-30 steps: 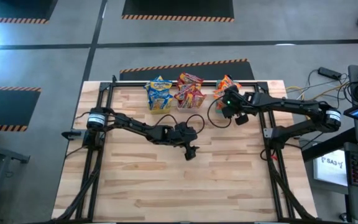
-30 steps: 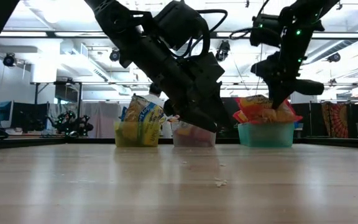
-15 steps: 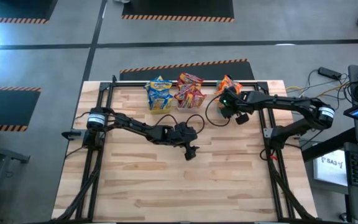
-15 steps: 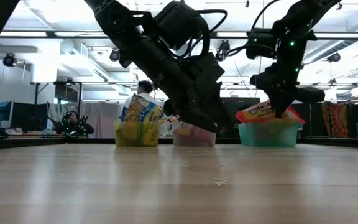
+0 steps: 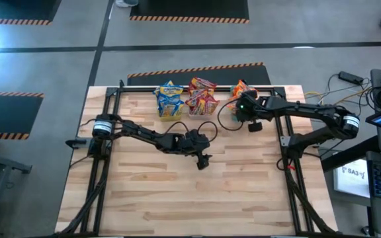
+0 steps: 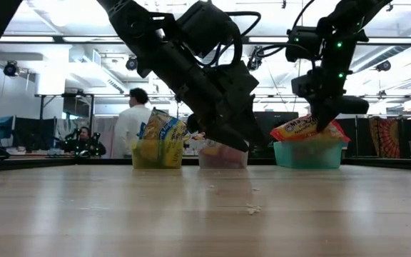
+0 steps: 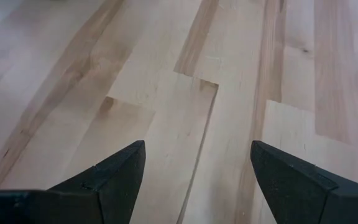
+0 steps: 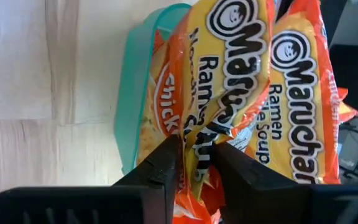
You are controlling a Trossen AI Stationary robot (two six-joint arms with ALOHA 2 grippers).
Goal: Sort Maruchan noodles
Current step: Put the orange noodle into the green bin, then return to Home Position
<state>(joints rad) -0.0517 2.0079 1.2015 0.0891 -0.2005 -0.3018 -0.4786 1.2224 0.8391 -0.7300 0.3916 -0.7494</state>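
Orange Maruchan packets (image 8: 291, 93) stand in a green bin (image 5: 239, 89) at the table's far right. My right gripper (image 8: 197, 152) is above this bin, starting to open around one orange packet (image 6: 302, 128). Blue-and-yellow packets fill a yellow bin (image 5: 170, 100). Red packets fill a clear bin (image 5: 201, 98) beside it. My left gripper (image 5: 202, 160) hangs open and empty over bare wood near the table's middle; it also shows in the left wrist view (image 7: 194, 168). My right gripper is letting go of the orange packet's crumpled edge (image 8: 199, 134) between its two fingers. The fingers come from above, pointing down into the green bin. The packet lies tilted across the bin's top (image 6: 305, 143), against the other orange packets.
The three bins stand in a row along the table's far edge. The wooden table top (image 5: 177, 198) in front of them is bare. Cables and equipment lie off the table's right side (image 5: 376, 86). A person (image 6: 130, 121) stands in the room beyond the yellow bin.
My right gripper has gone down a little toward the green bin with the orange packet, and the packet now lies lower and flatter across the bin's top. A person has walked into the low view behind the yellow bin.
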